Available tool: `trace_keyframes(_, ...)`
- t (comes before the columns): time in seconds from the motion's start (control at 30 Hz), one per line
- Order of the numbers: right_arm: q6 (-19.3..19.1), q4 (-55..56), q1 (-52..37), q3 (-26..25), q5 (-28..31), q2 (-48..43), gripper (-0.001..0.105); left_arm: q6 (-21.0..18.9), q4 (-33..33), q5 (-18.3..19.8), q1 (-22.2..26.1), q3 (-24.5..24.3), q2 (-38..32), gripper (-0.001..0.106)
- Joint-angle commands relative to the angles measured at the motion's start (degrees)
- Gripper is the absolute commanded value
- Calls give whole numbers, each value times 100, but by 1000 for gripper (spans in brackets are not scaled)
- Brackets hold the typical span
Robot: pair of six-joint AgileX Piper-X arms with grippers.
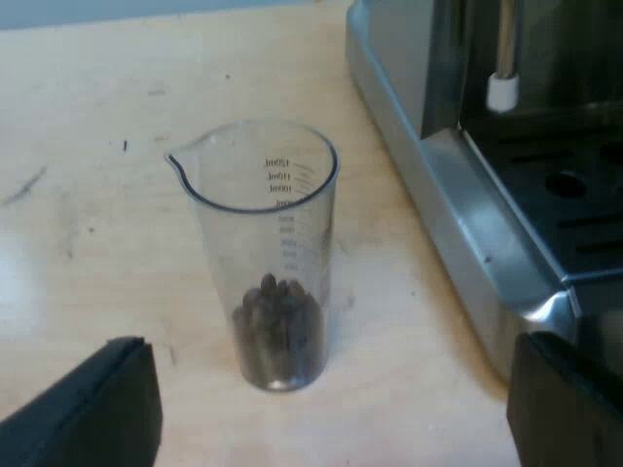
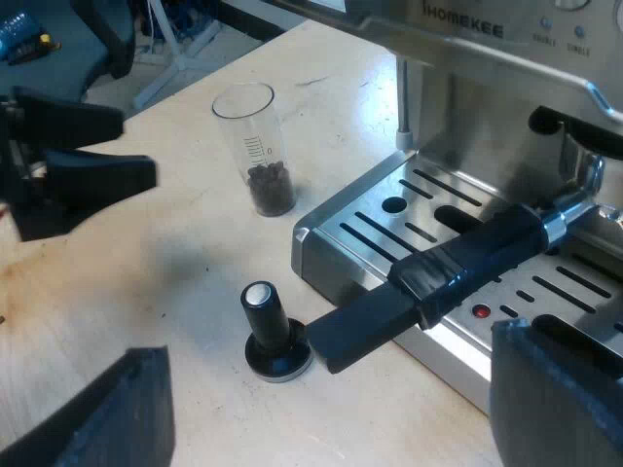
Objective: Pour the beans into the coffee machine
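Nearest the left wrist camera: the two black fingers of our left gripper [image 1: 329, 342], spread wide and low over the table [image 1: 88, 146]. The measuring glass [image 1: 263, 243] stands upright on the table ahead of them, in line with the gap, and neither finger touches it. Coffee beans [image 1: 277, 326] fill its bottom portion; its spout points away from the espresso machine [image 1: 467, 224].

The machine's steel base edge runs close beside the glass, apart from it. Above the slotted drip tray [image 1: 574, 195] hangs a steam wand [image 1: 503, 88] with a white tip.

Our right gripper [image 2: 326, 345] hovers off the machine's front, fingers likewise wide apart and clear of everything. Under it the metal holder [image 2: 458, 263] sits locked into the machine, its dark handle reaching out past the tray edge. A tamper [image 2: 268, 331] with a black knob stands upright on the table, just beside the handle's end; whether they touch we cannot tell.

From this side the left gripper [image 2: 136, 148] shows near the glass [image 2: 258, 146], not touching it.

Writing: "IHOMEKEE" [image 2: 462, 29] on the machine's front panel. The glass carries a scale in ml; the figures are too small for a sure reading.
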Motion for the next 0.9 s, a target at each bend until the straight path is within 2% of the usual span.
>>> trace_keyframes(0.03, -65, -85, -1, -68, -45, -21, 68, -30, -477, -23, -18, -26, 494, 90)
trace_keyframes(0.23, -65, -85, -1, -68, -45, -21, 68, -30, -1208, -23, -18, -26, 1385, 90)
trace_keyframes(0.57, -65, -85, -1, -68, -45, -21, 68, -30, -1902, -23, -18, -26, 1963, 90)
trace_keyframes(0.77, -65, -85, -1, -68, -45, -21, 68, -30, -2551, -152, -18, -37, 2497, 90)
trace_keyframes(0.83, -65, -85, -1, -68, -45, -21, 68, -30, -2567, -151, -18, -42, 2517, 90)
trace_keyframes(0.9, -65, -85, -1, -68, -45, -21, 68, -30, -2857, -151, -18, -77, 2872, 90)
